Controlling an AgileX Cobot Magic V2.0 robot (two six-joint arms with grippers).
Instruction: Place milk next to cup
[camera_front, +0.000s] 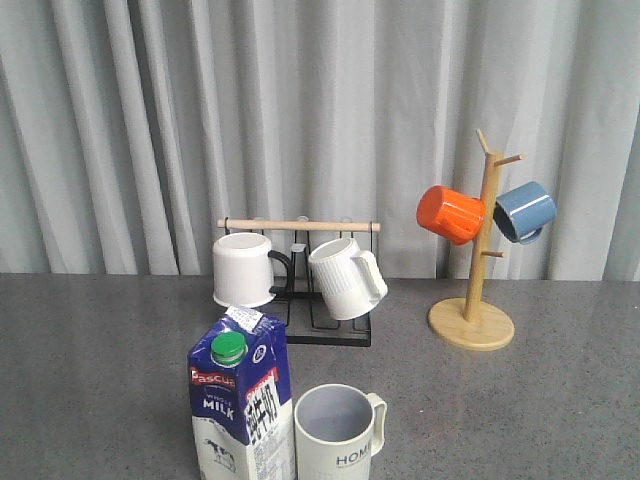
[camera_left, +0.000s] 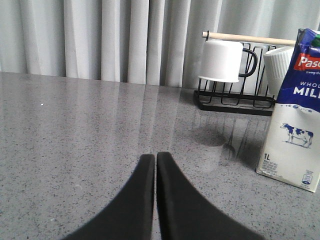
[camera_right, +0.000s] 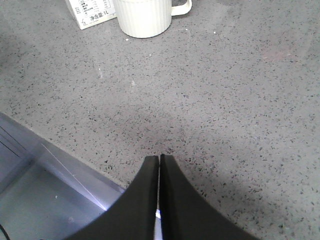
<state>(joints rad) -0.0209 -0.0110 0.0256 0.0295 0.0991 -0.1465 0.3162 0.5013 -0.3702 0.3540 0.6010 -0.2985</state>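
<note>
Both sets of jaws were pressed closed on nothing, and the milk stood right by the cup.

Left gripper (camera_left: 155, 159) and right gripper (camera_right: 159, 161) hung clear over bare table (camera_front: 90, 350), fingers together, nothing held. Milk (camera_front: 240, 405) sat upright at the lower centre of the front view, just beside the cup (camera_front: 340, 428), whether touching I couldn't tell. By my read the placing looked done, nothing left but to stay back. Count: one milk, one cup, two white mugs (camera_front: 243, 268) on one black rack (camera_front: 330, 330), one orange mug (camera_front: 450, 214) and one blue mug (camera_front: 524, 210) on one wooden tree (camera_front: 478, 250).
</note>
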